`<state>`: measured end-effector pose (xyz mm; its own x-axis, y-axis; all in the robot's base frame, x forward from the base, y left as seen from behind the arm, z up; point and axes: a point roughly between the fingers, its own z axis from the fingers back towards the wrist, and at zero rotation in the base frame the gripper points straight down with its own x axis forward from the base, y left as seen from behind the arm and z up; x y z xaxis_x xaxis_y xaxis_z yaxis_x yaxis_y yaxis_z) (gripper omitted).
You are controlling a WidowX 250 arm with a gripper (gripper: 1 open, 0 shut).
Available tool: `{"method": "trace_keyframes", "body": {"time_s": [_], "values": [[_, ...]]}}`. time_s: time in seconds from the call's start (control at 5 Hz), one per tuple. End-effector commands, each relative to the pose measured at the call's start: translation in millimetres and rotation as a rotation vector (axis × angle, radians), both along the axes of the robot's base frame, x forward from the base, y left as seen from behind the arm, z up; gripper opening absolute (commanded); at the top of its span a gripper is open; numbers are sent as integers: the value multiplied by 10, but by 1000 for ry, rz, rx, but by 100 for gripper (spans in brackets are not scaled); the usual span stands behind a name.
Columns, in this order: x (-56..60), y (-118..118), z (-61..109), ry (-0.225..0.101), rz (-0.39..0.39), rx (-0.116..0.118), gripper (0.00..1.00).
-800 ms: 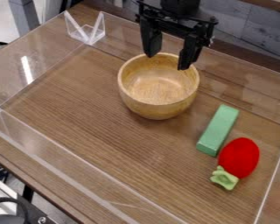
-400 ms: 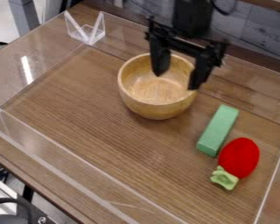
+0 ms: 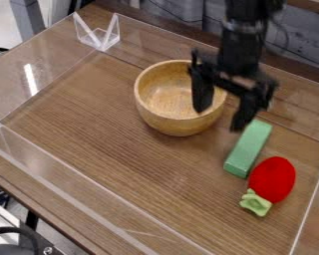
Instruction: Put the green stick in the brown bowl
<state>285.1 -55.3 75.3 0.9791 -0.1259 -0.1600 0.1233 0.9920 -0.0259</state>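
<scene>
The green stick (image 3: 249, 148) lies flat on the wooden table at the right, slightly angled, just right of the brown bowl (image 3: 179, 96). The bowl is round, light wood and holds nothing. My gripper (image 3: 230, 105) points down with its two black fingers spread wide, open and holding nothing. It hangs between the bowl's right rim and the top end of the stick, its right finger (image 3: 247, 110) close above that end.
A red round toy (image 3: 271, 179) with a green leafy stem (image 3: 255, 204) lies in front of the stick. Clear acrylic walls (image 3: 43, 90) ring the table, with a clear angled bracket (image 3: 96, 35) at the back left.
The gripper has moved from behind the bowl toward the front right and lower, over the bowl's right rim to the stick's top end. It stayed open. The objects have not moved.
</scene>
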Motion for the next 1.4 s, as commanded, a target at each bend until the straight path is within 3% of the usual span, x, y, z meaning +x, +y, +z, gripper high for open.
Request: {"method": "trace_keyframes", "body": {"time_s": [0.0, 0.2, 0.6, 0.8, 1.2], "values": [[59, -149, -101, -42, -27, -3, 100], [91, -277, -253, -43, -94, -7, 100], [162, 77, -102, -121, -132, -7, 100], [144, 13, -100, -130, -152, -21, 100], [104, -61, -133, -119, -208, -29, 100]]}}
